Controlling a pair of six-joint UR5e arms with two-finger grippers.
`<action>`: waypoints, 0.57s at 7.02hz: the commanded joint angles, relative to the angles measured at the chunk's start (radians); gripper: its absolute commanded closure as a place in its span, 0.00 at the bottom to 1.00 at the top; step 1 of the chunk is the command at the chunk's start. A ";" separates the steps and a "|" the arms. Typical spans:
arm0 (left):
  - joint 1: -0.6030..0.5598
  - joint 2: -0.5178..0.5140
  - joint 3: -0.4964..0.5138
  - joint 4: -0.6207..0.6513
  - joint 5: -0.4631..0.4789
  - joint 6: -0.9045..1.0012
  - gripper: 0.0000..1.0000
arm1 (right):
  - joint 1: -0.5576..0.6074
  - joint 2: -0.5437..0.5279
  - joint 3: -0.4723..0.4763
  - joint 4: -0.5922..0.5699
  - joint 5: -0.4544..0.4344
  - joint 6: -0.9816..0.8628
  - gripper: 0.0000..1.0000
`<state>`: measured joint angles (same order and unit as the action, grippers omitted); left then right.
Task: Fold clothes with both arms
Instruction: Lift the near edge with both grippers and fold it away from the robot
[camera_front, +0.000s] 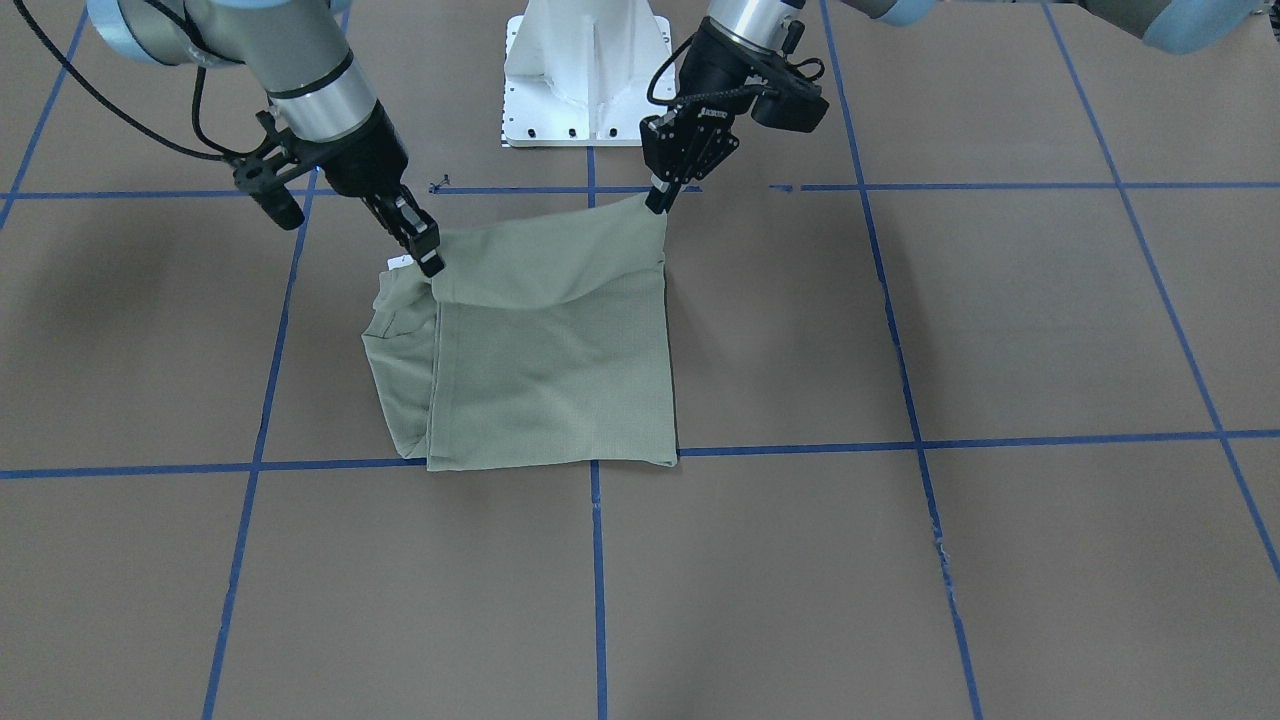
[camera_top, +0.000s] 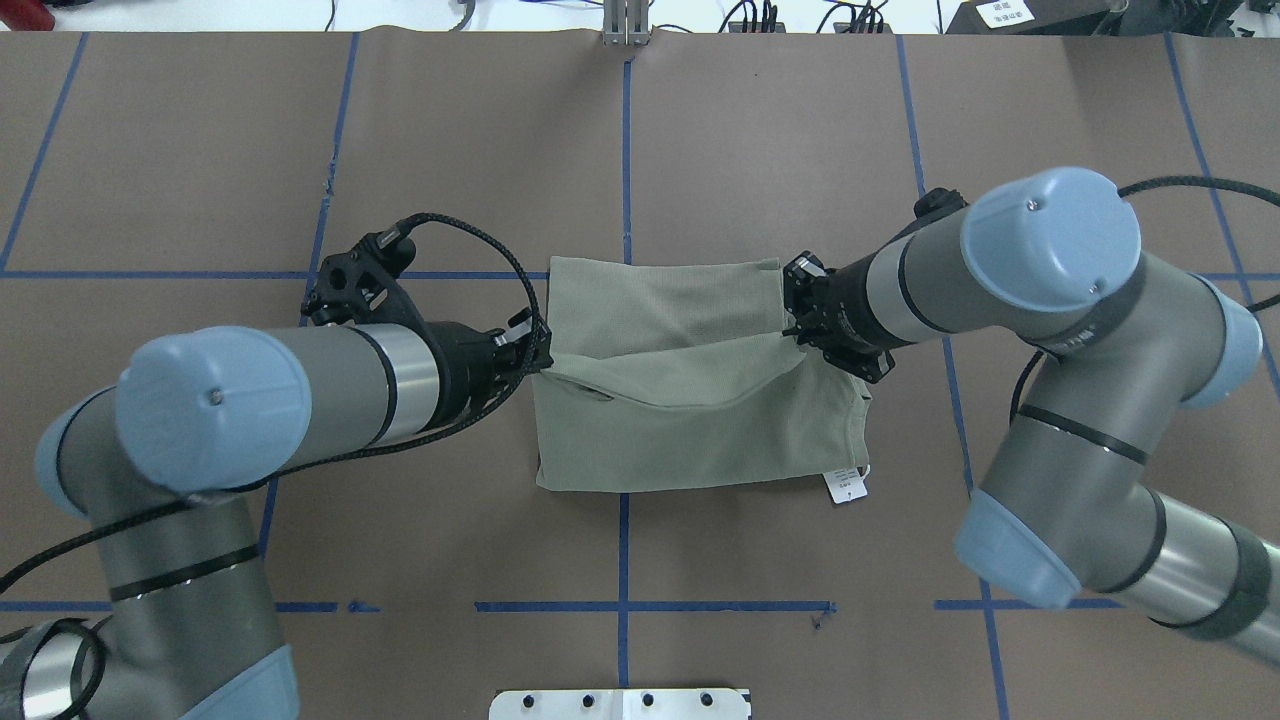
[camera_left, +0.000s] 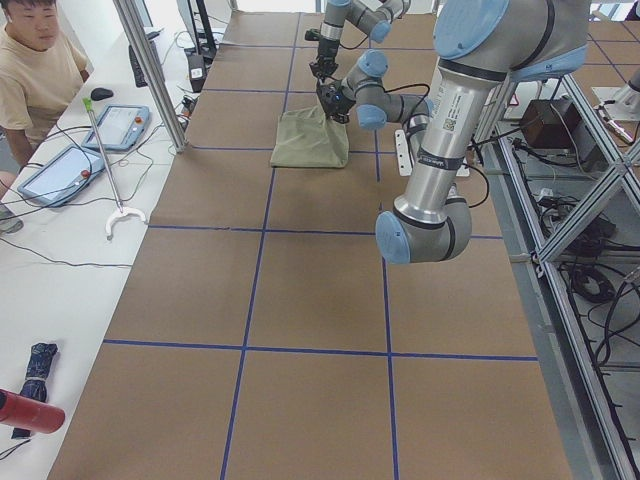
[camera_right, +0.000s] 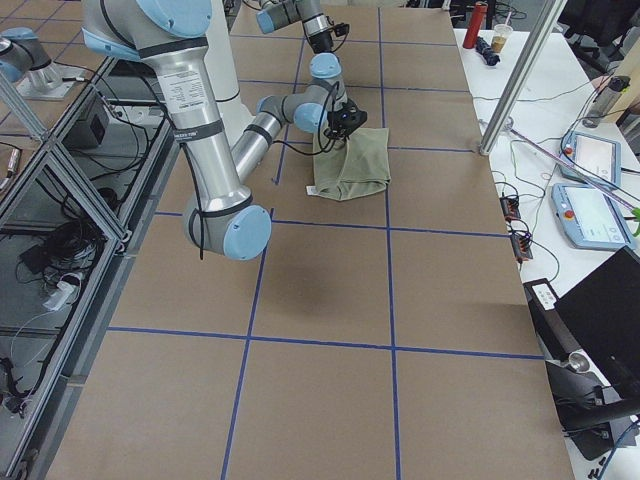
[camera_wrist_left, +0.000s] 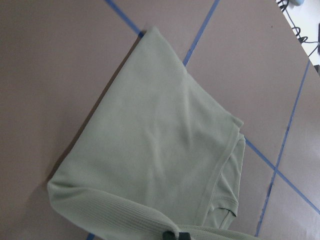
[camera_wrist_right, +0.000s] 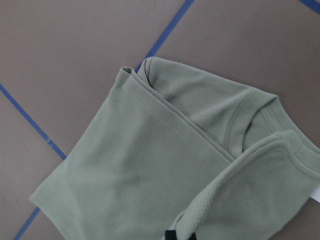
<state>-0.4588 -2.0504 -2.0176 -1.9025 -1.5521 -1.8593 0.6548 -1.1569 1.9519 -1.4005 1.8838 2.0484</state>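
Pale sage-green knit shirt (camera_top: 690, 440) is folded to a rough rectangle on the brown paper-covered table (camera_top: 200, 150). It sits about mid-length, well clear of both end edges, straight out from the white metal pedestal base (camera_front: 590, 70) at the robot-side edge. The shirt's far edge lies along a blue tape grid line (camera_front: 800, 448).

One fabric edge is raised off the flat layers and sags in a curve between the two claws.
- Left claw (camera_top: 541, 358): pinched tight on the raised edge at the shirt's left end.
- Right claw (camera_top: 792, 322): clamped on the other end, angled in from the right.

The front-facing view confirms both grips, with cloth peaking up into each set of closed tips.

View differences:
- Overhead is the only view with the white hang tag (camera_top: 846, 487) whole. It lies on the table at the shirt's robot-side right corner. Front-facing shows only a sliver of it behind the right claw.
- The round ribbed collar (camera_front: 385, 315) is at the shirt's right end. The right wrist view has it close up, next to the stacked folded layers, and also shows the ribbed band the claw holds.
- The left wrist view shows the smooth top panel and a stitched band, with black claw tips only at the bottom frame edge, on ribbed cloth.
- Side views are too small to judge the grip. The left-end view adds a person in a tan T-shirt (camera_left: 40, 60) beyond the operators'-side edge, near a tablet (camera_left: 118, 125).
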 joint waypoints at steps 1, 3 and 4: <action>-0.069 -0.046 0.205 -0.144 -0.006 0.046 1.00 | 0.048 0.078 -0.163 0.003 0.012 -0.083 1.00; -0.086 -0.080 0.351 -0.233 -0.003 0.052 1.00 | 0.048 0.146 -0.275 0.003 0.012 -0.097 1.00; -0.121 -0.117 0.438 -0.240 -0.002 0.118 1.00 | 0.072 0.187 -0.344 0.003 0.014 -0.169 1.00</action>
<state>-0.5497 -2.1335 -1.6737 -2.1200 -1.5556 -1.7912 0.7084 -1.0138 1.6822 -1.3976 1.8962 1.9374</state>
